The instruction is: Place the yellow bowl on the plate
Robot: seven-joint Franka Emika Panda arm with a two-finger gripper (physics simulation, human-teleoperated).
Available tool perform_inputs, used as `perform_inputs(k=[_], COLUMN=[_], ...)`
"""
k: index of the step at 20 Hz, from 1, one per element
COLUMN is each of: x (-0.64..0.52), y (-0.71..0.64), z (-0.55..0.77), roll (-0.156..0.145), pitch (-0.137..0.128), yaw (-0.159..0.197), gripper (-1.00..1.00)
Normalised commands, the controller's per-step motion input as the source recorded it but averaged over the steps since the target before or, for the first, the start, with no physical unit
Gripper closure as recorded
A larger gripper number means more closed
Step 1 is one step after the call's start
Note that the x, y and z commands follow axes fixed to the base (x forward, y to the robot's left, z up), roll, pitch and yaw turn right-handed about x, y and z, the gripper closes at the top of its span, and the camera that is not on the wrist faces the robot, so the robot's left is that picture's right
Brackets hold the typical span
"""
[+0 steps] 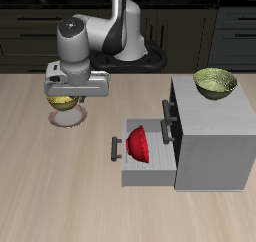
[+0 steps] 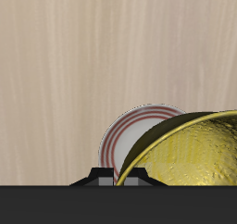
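Observation:
The yellow bowl [image 1: 62, 103] hangs under my gripper [image 1: 63, 94], just above the plate [image 1: 72, 120], which lies on the wooden table beside the grey cabinet. In the wrist view the bowl's glossy textured inside [image 2: 190, 155] is close to the camera and covers part of the plate [image 2: 134, 135], whose reddish-pink rim and pale centre still show. My gripper [image 2: 118, 178] is shut on the bowl's rim. Whether the bowl touches the plate cannot be told.
A grey cabinet [image 1: 212, 136] stands on the table with its drawer [image 1: 128, 171] pulled open towards the plate. A red bowl [image 1: 138, 144] sits in the drawer. An olive-green bowl [image 1: 215, 82] rests on the cabinet's top.

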Motion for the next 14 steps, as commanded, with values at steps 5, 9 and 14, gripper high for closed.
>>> perform_inputs(k=[5,9,14], x=[-0.09,-0.01,-0.03], y=[-0.04,0.09,0.04], z=[-0.17,-0.17,-0.26], roll=[-0.021,0.000,-0.037], pitch=[0.034,0.029,0.089], yaw=[-0.006,0.007,0.013], gripper=[1.00,1.00,-1.00])
